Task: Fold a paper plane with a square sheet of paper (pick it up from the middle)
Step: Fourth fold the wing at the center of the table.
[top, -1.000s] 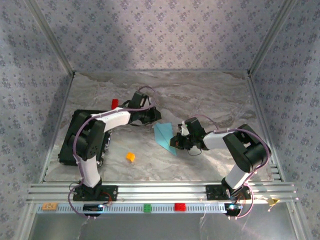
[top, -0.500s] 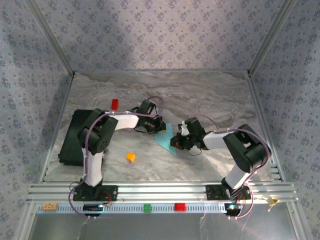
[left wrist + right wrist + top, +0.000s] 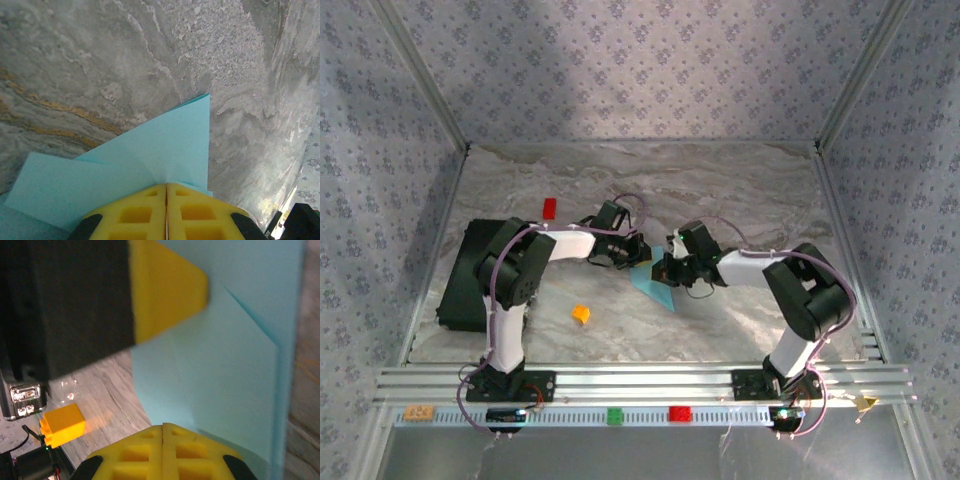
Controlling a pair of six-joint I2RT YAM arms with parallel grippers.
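The table (image 3: 740, 190) is a grey marble-veined surface, glossy and hemmed in by metal rails, with broad bare ground at the far side and to the right. A black rectangular slab (image 3: 460, 285) lies flat by the left rail. At the middle sits the square sheet of paper (image 3: 655, 283), thin light-blue stock folded to a pointed shape, its tip aimed at the near edge. From above it reads as a plain sliver between the two arms. The left wrist view brings out the paper (image 3: 165, 145) as overlapping flaps with a sharp corner on the stone, and the right wrist view (image 3: 225, 365) a long straight edge and a diagonal crease.

The left gripper (image 3: 632, 256) has its ribbed yellow jaws pressed together (image 3: 166, 187), tips down on the sheet. The right gripper (image 3: 665, 272) is likewise closed (image 3: 162, 429) at the paper's near flap. Whether either pinches a layer I cannot tell.

An orange block (image 3: 581, 313) sits well apart to the left, and a red block (image 3: 549, 208) farther back
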